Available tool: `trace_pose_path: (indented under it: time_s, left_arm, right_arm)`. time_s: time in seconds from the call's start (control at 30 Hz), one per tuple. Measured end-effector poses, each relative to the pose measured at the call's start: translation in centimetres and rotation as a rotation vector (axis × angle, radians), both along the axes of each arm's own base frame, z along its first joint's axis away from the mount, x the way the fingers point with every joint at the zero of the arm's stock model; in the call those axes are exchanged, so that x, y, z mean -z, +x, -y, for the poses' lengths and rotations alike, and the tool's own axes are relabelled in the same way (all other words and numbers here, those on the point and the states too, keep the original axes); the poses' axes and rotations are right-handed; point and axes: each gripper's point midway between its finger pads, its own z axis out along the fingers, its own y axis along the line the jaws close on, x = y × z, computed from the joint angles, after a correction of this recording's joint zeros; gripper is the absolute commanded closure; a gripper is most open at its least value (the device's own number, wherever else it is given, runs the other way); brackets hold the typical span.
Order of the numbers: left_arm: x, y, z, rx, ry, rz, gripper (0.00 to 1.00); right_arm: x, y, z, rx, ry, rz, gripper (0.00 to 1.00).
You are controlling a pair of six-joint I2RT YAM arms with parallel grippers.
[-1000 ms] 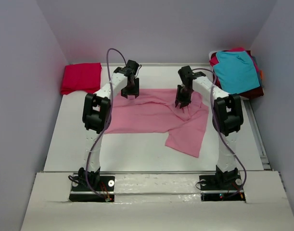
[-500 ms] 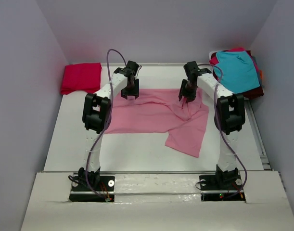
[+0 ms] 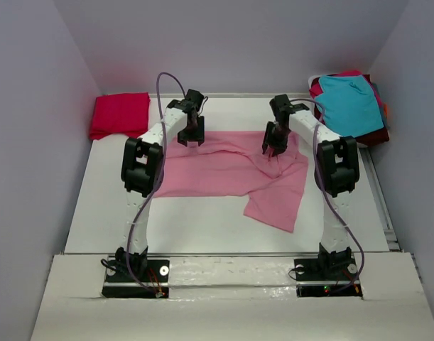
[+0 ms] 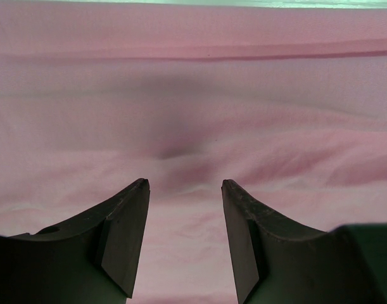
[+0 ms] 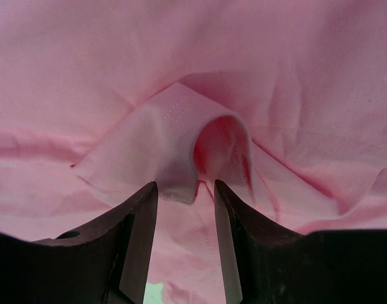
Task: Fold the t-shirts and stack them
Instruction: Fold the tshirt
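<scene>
- Across the middle of the white table [image 3: 202, 227], just beyond the arm bases, lies the light pink cotton t-shirt [image 3: 224, 170], spread and rumpled, with one flap hanging nearer at its right.
- Over the pink shirt's far left edge hovers the left gripper [image 3: 192, 136], fingers fairly wide, nothing between them.
- Over its far right part, the right gripper [image 3: 275, 144] has its fingers narrowly apart, and a raised hem fold sits unpinched at the tips.
- Beyond its far left corner sits a folded crimson red t-shirt [image 3: 119, 115].
- Beyond its far right corner, a teal t-shirt [image 3: 349, 105] tops a maroon one [image 3: 369, 135].
</scene>
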Motion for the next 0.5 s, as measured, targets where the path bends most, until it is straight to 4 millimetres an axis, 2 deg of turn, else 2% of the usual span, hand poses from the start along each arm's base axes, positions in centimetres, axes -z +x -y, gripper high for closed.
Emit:
trace_pose_path:
  time_s: [0.2, 0.33, 0.5]
  left_arm:
    - [0.0, 0.1, -0.1, -0.003, 0.0, 0.0, 0.39]
    - [0.0, 0.1, -0.2, -0.004, 0.0, 0.0, 0.39]
    - [0.0, 0.1, -0.2, -0.004, 0.0, 0.0, 0.39]
  right_arm:
    - [0.9, -0.9, -0.1, -0.005, 0.008, -0.033, 0.54]
    - [1.6, -1.7, -0.2, -0.009, 0.02, -0.06, 0.63]
    - [1.5, -1.6, -0.6, -0.012, 0.043, -0.057, 0.68]
